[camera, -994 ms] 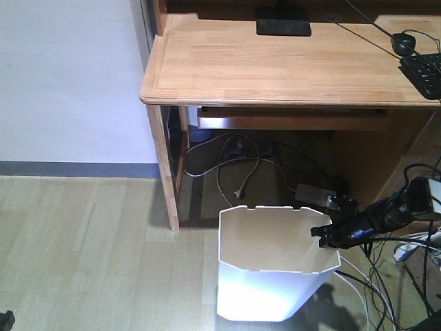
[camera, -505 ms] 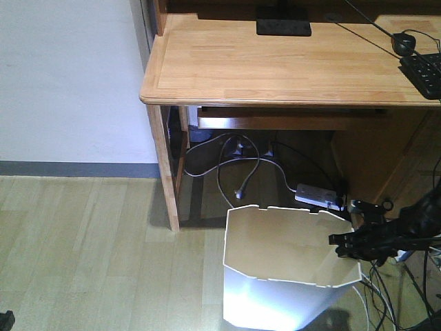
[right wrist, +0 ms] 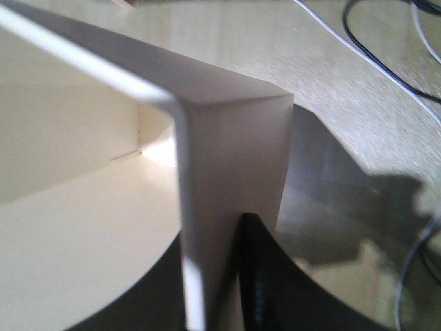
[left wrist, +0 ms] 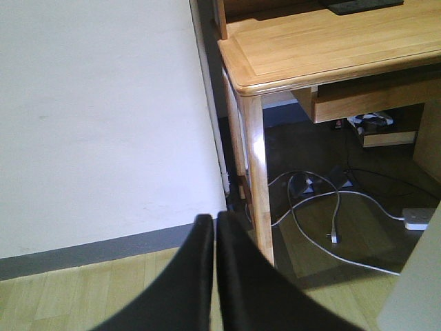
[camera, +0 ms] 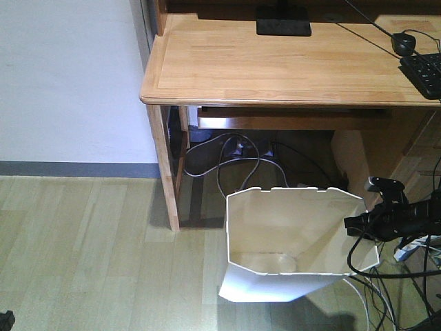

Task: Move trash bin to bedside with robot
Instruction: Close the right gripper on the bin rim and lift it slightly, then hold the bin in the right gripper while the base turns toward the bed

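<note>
Big change in the last second: the white thin-walled plastic trash bin [camera: 296, 221] with the cut-corner rim was standing flat on the floor in front of the light-brown wooden desk [camera: 275, 62]. Now it's tipped and has slid toward the desk's right end. It's still just in front of the knee space, with the tangle of grey and black cords [camera: 234, 162] behind it under the desk.

The right gripper [camera: 355, 224] is pinched on the rim. The right wrist view shows the bin wall sandwiched between its black fingers [right wrist: 256, 293], so the grip looks solid. The left gripper [left wrist: 210, 276] has its fingers pressed together with nothing in them, pointing at the wall left of the desk.

To me that means the pickup is done and the haul has only just started. No bed is in view anywhere.

As for orientation, the bin's base-to-mouth axis isn't vertical any more. The mouth opens up and leans toward the gripped side, and the base trails back toward the desk's left leg. I can't tell if the base is dragging or clear of the floor.
</note>
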Tool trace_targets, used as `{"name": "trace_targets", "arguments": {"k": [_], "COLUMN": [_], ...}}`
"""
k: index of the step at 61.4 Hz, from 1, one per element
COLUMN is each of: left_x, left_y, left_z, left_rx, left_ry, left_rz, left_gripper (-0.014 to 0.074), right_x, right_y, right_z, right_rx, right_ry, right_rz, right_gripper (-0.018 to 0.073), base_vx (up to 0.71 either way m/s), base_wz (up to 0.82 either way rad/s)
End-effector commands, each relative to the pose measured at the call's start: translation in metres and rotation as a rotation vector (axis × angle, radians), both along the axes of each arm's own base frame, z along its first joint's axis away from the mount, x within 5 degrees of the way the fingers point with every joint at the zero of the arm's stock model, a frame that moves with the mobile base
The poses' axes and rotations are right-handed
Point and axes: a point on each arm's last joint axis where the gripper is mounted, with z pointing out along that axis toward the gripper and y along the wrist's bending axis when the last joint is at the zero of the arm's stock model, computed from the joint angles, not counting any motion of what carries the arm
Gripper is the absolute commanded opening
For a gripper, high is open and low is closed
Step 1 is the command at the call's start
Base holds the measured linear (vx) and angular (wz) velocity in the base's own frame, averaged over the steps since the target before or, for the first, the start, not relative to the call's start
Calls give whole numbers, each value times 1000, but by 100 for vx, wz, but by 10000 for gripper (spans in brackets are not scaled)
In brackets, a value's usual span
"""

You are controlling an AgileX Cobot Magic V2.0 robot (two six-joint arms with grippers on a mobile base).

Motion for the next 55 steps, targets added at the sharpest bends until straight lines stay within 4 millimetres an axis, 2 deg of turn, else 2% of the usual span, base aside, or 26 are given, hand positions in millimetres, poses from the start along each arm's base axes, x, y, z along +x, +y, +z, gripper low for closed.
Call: {"name": "trace_targets", "arguments": {"k": [1, 16, 55], "left_x": [1, 1, 1], "left_y": [0, 0, 0], "left_z": [1, 1, 1], "left_rx": [-9, -9, -9], "left_ry": [-64, -64, -64], "left_rz": [4, 4, 4], "left_gripper": [-7, -7, -7], "right_x": [15, 15, 15], "right_y": [21, 30, 31], "right_z": [44, 54, 55], "right_rx": [306, 450, 456], "right_ry": [-174, -221, -223], "right_rz": [64, 101, 104], "right_gripper": [-3, -3, -3], "base_vx": [0, 0, 0], "base_wz": [0, 0, 0]}}
